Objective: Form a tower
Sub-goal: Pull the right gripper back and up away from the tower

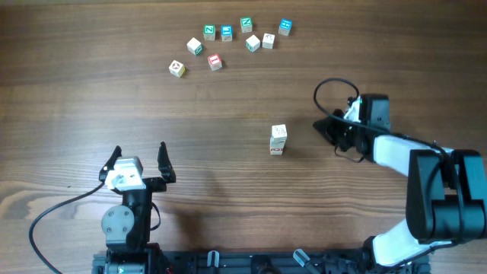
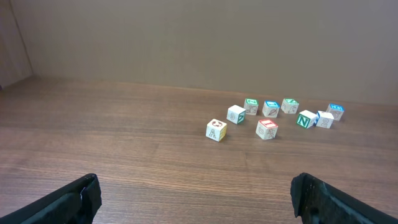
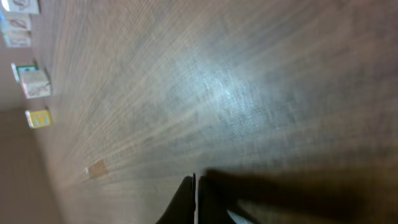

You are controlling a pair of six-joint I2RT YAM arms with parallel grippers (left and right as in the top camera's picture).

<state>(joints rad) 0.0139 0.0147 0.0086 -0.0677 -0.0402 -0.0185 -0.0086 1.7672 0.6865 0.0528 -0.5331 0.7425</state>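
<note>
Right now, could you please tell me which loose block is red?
The red-topped block just right of the yellow-edged one; the rest show green, blue or plain tops.

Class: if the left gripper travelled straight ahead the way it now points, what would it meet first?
Most likely the wall behind the table, almost dead ahead of the left gripper, which would pass above the cubes. Depth is unclear.

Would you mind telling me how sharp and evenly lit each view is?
Overhead: sharp and evenly lit around the tower. Left wrist: crisp on the loose cubes. Right wrist: blurred, glare on the table, dark shadow by the shut right pincer.
</note>
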